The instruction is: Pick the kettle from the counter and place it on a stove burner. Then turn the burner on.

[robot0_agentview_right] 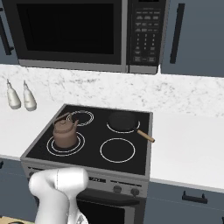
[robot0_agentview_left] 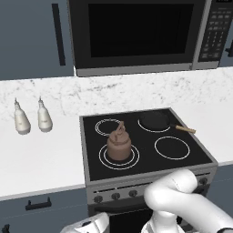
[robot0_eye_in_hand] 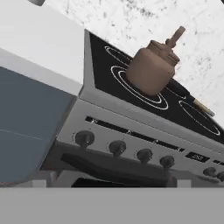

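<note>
The brown kettle (robot0_agentview_left: 119, 146) (robot0_agentview_right: 64, 133) (robot0_eye_in_hand: 153, 70) stands upright on the stove burner (robot0_agentview_left: 103, 159) (robot0_agentview_right: 52, 146) (robot0_eye_in_hand: 120, 78), the large double-ringed circle at the front left of the black cooktop. Nothing touches the kettle. My arm (robot0_agentview_left: 182, 200) bends down in front of the stove. The hand view looks down at the stove's front panel, where a row of dark knobs (robot0_eye_in_hand: 117, 147) runs across just ahead. Nothing is held, and the jaws stand wide. White counter (robot0_agentview_left: 41, 154) (robot0_agentview_right: 188, 140) flanks the stove on both sides.
A black pan (robot0_agentview_left: 154, 120) (robot0_agentview_right: 122, 121) with a wooden handle sits on the rear right burner. Two white bottles (robot0_agentview_left: 21, 119) (robot0_agentview_right: 13, 97) stand on the counter to the left. A microwave (robot0_agentview_left: 136, 32) hangs above the stove. Dark blue cabinet fronts (robot0_eye_in_hand: 30, 127) lie left of the knobs.
</note>
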### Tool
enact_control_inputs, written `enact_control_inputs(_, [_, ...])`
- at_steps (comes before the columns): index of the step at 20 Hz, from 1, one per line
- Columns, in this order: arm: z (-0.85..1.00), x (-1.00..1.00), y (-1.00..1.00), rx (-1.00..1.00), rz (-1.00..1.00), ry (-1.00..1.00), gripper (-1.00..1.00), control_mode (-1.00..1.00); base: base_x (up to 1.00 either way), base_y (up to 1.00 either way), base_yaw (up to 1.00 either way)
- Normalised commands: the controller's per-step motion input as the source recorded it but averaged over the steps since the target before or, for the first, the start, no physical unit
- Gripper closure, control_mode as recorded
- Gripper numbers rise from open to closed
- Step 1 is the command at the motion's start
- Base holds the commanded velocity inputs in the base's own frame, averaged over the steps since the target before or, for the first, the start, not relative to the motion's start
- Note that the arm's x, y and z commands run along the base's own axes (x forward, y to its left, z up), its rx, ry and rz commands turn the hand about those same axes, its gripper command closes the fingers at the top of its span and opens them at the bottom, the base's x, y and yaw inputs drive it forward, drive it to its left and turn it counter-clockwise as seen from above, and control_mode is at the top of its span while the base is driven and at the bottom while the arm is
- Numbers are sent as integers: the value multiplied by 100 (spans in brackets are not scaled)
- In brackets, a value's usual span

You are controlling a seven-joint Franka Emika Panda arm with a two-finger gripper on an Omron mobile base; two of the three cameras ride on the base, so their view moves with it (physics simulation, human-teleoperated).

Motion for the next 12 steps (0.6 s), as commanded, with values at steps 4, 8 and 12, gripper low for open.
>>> enact_control_inputs(4, [-62, -3, -52, -1, 0, -43, -100, -100, 0, 0, 0])
enact_control_inputs(8, [-34, 12, -44, 4, 0, -30, -100, -100, 0, 0, 0])
enact_control_inputs(12, [-28, 47, -10, 0, 0, -15, -100, -100, 0, 0, 0])
